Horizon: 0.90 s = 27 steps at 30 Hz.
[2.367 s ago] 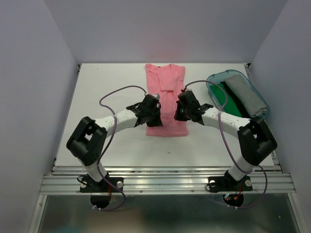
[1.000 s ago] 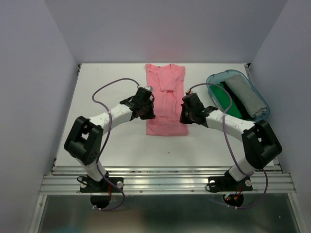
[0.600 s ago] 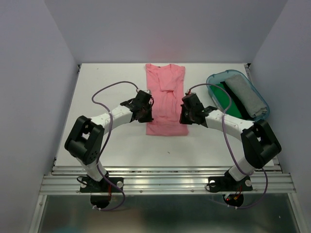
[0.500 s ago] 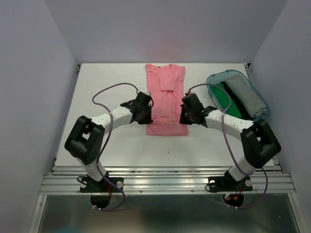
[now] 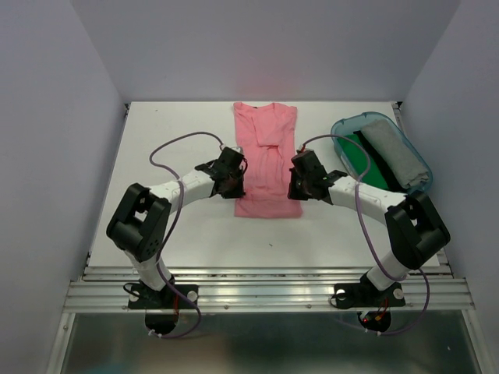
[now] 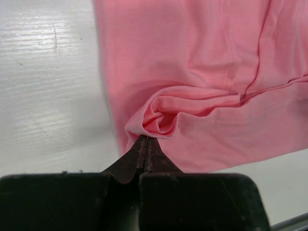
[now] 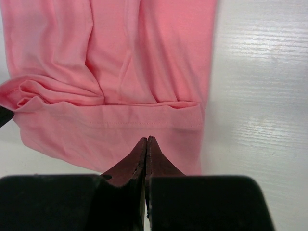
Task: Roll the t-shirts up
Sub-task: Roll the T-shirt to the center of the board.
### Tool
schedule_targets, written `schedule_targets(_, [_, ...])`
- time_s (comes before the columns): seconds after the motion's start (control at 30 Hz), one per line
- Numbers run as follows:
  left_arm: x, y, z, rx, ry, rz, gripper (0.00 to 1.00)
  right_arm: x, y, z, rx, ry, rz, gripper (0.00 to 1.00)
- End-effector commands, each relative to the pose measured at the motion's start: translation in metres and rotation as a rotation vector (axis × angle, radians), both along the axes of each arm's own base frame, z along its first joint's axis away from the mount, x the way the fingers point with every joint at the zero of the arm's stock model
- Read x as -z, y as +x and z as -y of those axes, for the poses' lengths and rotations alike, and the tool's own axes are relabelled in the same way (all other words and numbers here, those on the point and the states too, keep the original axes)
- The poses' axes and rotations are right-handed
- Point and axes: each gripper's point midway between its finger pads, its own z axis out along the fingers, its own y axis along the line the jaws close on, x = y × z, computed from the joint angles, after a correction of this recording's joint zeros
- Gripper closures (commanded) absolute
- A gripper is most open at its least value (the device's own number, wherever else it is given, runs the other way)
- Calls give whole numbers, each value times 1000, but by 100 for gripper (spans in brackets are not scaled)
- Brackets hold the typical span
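Pink shirt (image 5: 266, 152): folded into a narrow strip, lying lengthwise mid-table (image 5: 171, 132), collar at the far end.
Left gripper (image 6: 146, 140): at the strip's left edge near the near hem, jaws closed, pinching a puckered fold of cloth.
Right gripper (image 7: 147, 139): at the right edge, jaws closed, tips on the hem band; cloth caught or not, cannot tell.
Tub (image 5: 341, 127): right of the shirt, apart from it, holding green cloth (image 5: 360, 160) and grey cloth (image 5: 394, 152).

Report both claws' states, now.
Left claw: closed, pinching the bunched edge of the shirt.
Right claw: closed, tips at the shirt hem; whether it grips cloth cannot be told.
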Motion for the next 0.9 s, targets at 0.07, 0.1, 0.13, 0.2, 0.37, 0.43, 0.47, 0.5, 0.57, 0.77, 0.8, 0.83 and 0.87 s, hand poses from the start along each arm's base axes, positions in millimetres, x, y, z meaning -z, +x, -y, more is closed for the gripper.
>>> schedule_targets(0.07, [4, 22, 4, -8, 13, 30, 100, -4, 10, 4, 25, -22, 29, 99])
schedule_targets(0.1, [4, 25, 5, -11, 11, 34, 100, -2, 10, 5, 25, -27, 26, 99])
schedule_targets(0.13, [6, 27, 4, -13, 12, 33, 100, -2, 10, 5, 25, -29, 27, 99])
schedule_targets(0.2, [8, 29, 4, -16, 13, 32, 100, -1, 10, 6, 24, -37, 26, 99])
schedule_targets(0.37, [8, 33, -1, -38, 8, 34, 100, 17, 8, 13, 30, -90, 0, 99])
schedule_targets(0.43, [9, 31, -3, -39, 10, 30, 100, 28, 7, 18, 36, -118, -15, 99])
schedule_targets(0.47, [7, 31, -4, -42, 8, 32, 100, 36, 6, 20, 35, -138, -31, 99])
schedule_targets(0.5, [7, 28, -5, -42, 7, 32, 100, 43, 4, 23, 38, -152, -38, 99])
schedule_targets(0.57, [7, 26, -7, -45, 8, 29, 100, 49, 3, 25, 34, -165, -51, 99])
schedule_targets(0.77, [-11, 20, -12, -51, -14, 60, 100, 22, 2, 24, 33, -125, 6, 99])
schedule_targets(0.8, [-16, 18, -12, -49, -27, 66, 100, 14, 2, 25, 36, -114, 26, 99])
schedule_targets(0.83, [-31, 18, -10, -47, -56, 100, 100, -6, 3, 26, 46, -89, 77, 99])
schedule_targets(0.87, [-37, 16, -11, -50, -71, 109, 100, -14, 2, 28, 52, -82, 98, 99])
